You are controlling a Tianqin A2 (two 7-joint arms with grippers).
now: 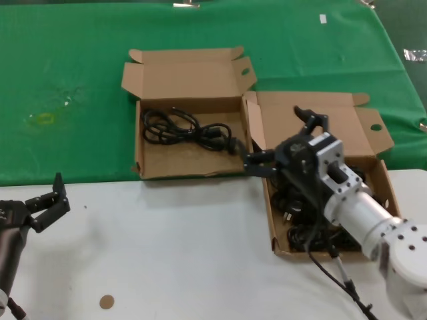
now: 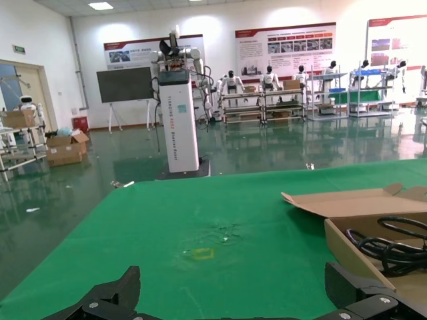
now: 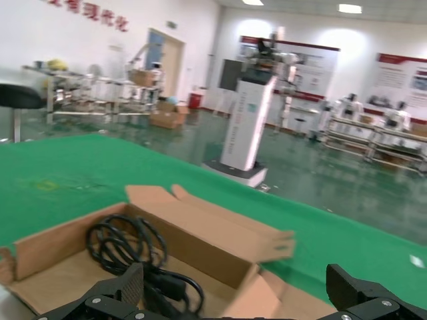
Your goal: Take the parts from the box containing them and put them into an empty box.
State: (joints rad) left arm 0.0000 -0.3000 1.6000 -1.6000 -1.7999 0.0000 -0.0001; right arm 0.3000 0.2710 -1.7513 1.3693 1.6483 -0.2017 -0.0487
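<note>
Right tool (image 1: 277, 143) spread wide, empty, hovering at seam between boxes, frame centre-right. Left box (image 1: 190, 137) upper centre holds one cable (image 1: 190, 130); right box (image 1: 320, 180) has cable pile (image 1: 313, 220) under my arm. Left tool (image 1: 47, 203) open, parked lower left over desk (image 1: 167, 253). My worries: finger snagging upright flap, dragging box; tangled cords lifting together.

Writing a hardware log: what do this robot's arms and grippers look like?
Both grippers, right gripper and left gripper, are black with angular fingers. The right arm is a silver-white cylinder ending in a grey metal bracket, black cable trailing below. The left arm looks dark.
</note>
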